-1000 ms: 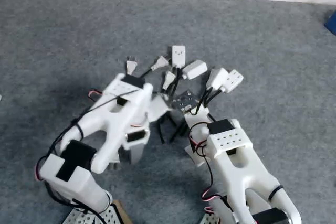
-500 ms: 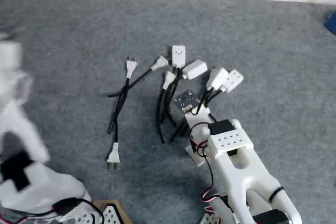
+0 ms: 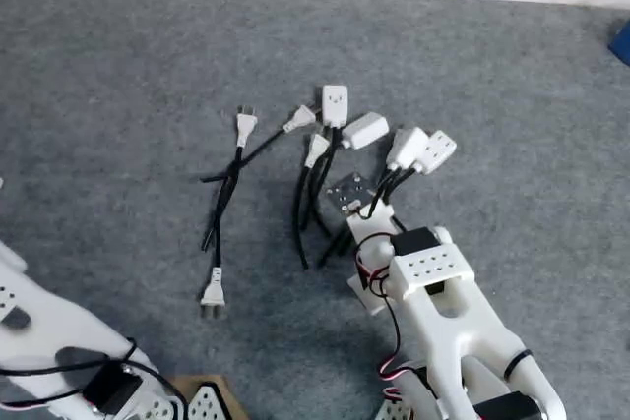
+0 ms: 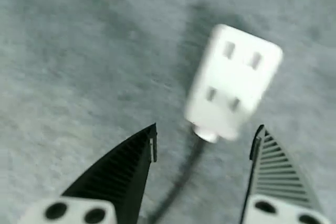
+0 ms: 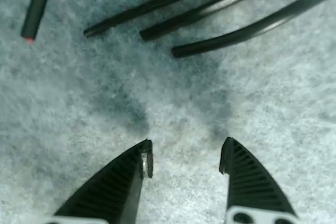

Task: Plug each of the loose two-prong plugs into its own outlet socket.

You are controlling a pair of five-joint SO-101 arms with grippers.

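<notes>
Grey carpet (image 3: 118,66) covered the table, and the wiring lay near its middle. Four white sockets (image 3: 335,105) sat fanned in a row. Their black cords (image 3: 303,209) ran back toward the right arm (image 3: 433,282), likely so that their faces stayed reachable. Two plugs (image 3: 301,120) lay just beside the end socket, and I could not tell whether either was seated. Another plug (image 3: 245,125) lay near the row and a fourth (image 3: 213,299) well apart from it, both plainly loose.

The right gripper (image 5: 184,156) hung low over the carpet, fingers parted and empty, close to the cord ends and probably placed to steady them. The left gripper (image 4: 205,140) was also spread wide. A socket block (image 4: 233,90) lay just beyond its tips, and that block's cord passed between them unpinched. The left arm (image 3: 49,341) sat at the near corner.
</notes>
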